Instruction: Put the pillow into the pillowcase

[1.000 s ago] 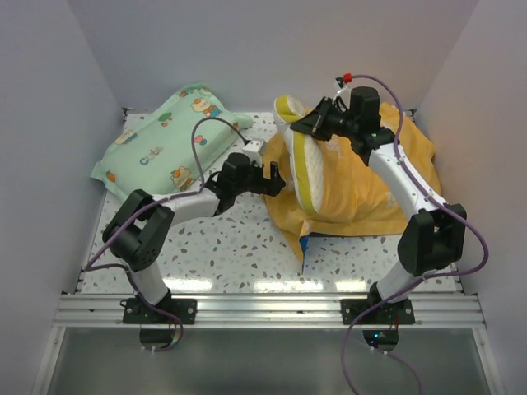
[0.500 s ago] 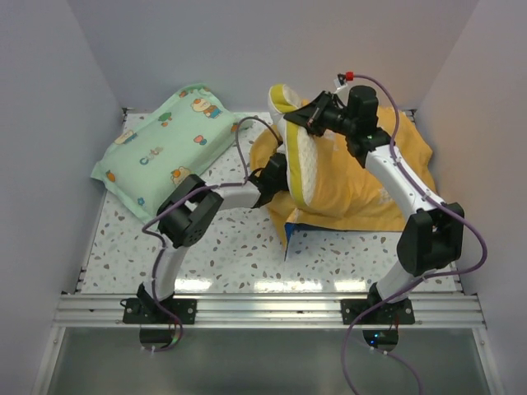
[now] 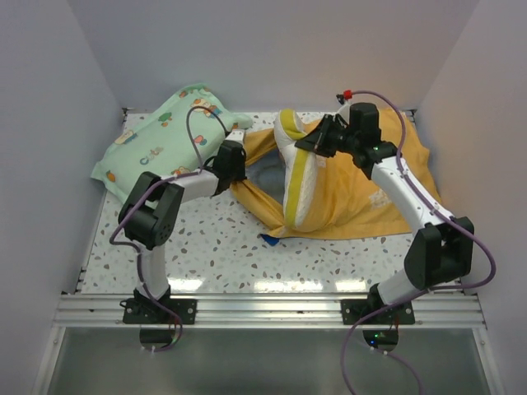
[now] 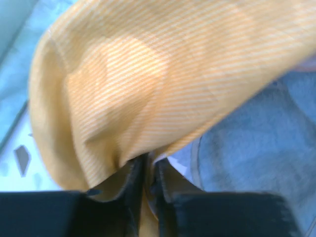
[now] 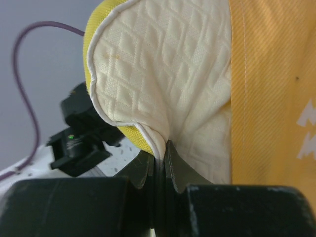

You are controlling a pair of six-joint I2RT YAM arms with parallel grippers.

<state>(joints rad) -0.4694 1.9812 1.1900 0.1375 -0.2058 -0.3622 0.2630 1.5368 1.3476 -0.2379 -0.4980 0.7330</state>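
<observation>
- Top external view: the cream pillow [image 3: 298, 177] stands on its edge, long axis running near to far, its near end tucked into the orange pillowcase [image 3: 362, 202], which lies spread to its right.
- The right gripper [image 3: 317, 141] is clamped on the pillow's far upper edge. The left gripper [image 3: 234, 161] pinches the pillowcase's left flap, left of the pillow, so the mouth gapes between them.
- Count: one cream pillow, one pillowcase, one mint-green cartoon-print pillow [image 3: 160, 148] at far left on the table [image 3: 222, 243].
- Left wrist view: the left gripper [image 4: 148, 165] has its jaws together on a fold of orange pillowcase [image 4: 148, 74].
- Right wrist view: the right gripper [image 5: 160, 159] nips the pillow [image 5: 163, 69] at its piped seam, with the pillowcase [image 5: 266, 89] just right.
</observation>
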